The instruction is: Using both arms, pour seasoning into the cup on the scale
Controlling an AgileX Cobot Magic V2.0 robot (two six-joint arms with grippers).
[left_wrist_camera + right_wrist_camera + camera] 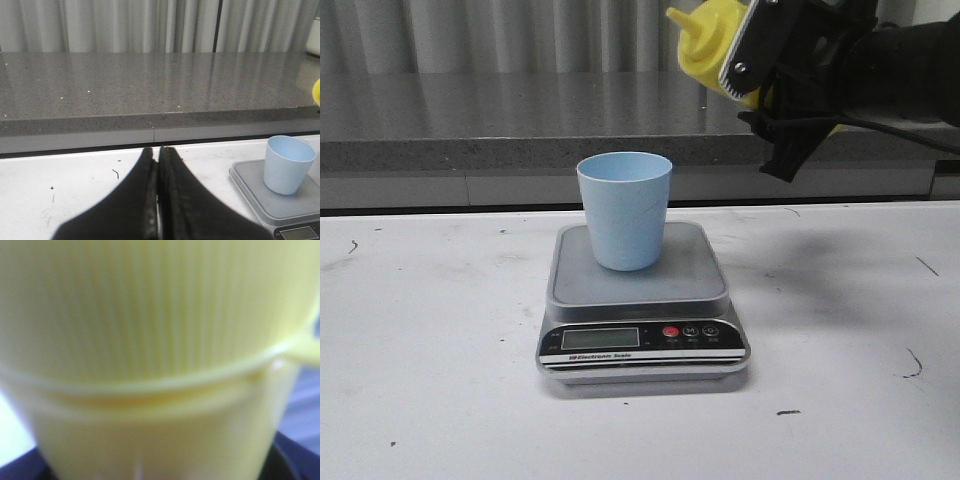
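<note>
The pale blue cup (pixel 625 208) stands upright on the platform of the silver-grey scale (pixel 640 300) in the middle of the table. My right gripper (pixel 775 75) is shut on the yellow seasoning bottle (pixel 712 40), held high to the upper right of the cup and tilted with its nozzle pointing left. The bottle's ribbed cap (pixel 150 315) fills the right wrist view. My left gripper (pixel 158 155) is shut and empty, high over the table left of the scale (pixel 260 195) and cup (pixel 288 163). The left arm is out of the front view.
A grey stone counter ledge (pixel 470 140) runs along the far edge of the white table (pixel 420 380), with pale curtains behind it. Small dark marks dot the table surface.
</note>
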